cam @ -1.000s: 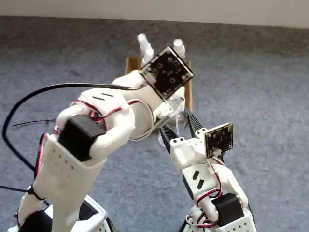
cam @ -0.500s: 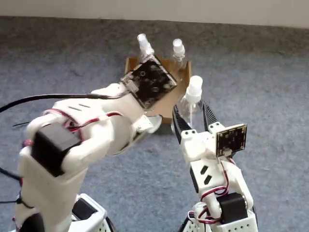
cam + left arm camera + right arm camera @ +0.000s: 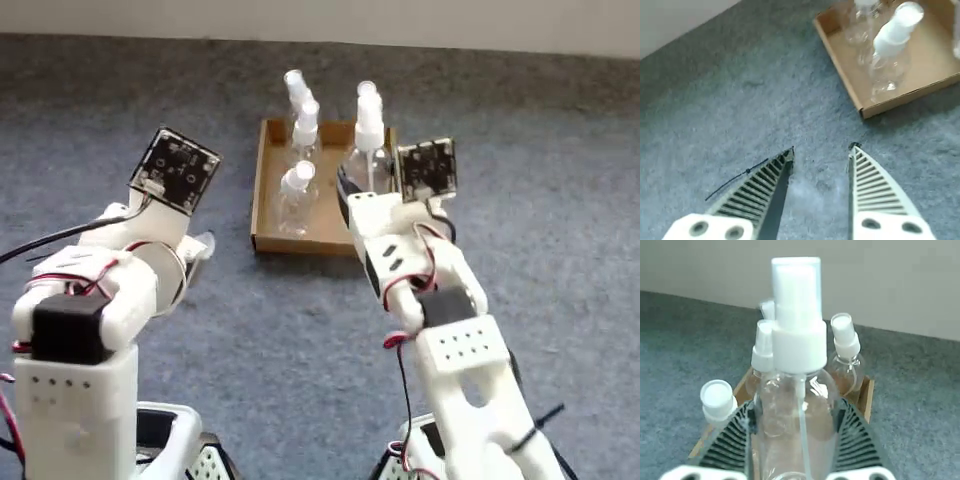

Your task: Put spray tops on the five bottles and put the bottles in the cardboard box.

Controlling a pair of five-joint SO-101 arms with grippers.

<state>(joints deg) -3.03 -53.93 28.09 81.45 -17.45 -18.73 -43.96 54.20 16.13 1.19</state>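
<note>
Right wrist view: the right gripper [image 3: 796, 412] was clamped on a clear bottle [image 3: 805, 385], one finger against each side of its body. The bottle stood upright with a white spray top [image 3: 796, 315] fitted. High view: the held bottle sat at the 3 o'clock side of the cardboard box [image 3: 258, 200]; whether its base touched the box floor could not be told. Other capped bottles [image 3: 297, 190] stood along the box's 9 o'clock side. The left gripper [image 3: 821, 147] was part open and held nothing above the grey carpet [image 3: 715, 100]. In the high view the box lay at about 2 o'clock from it, apart.
</note>
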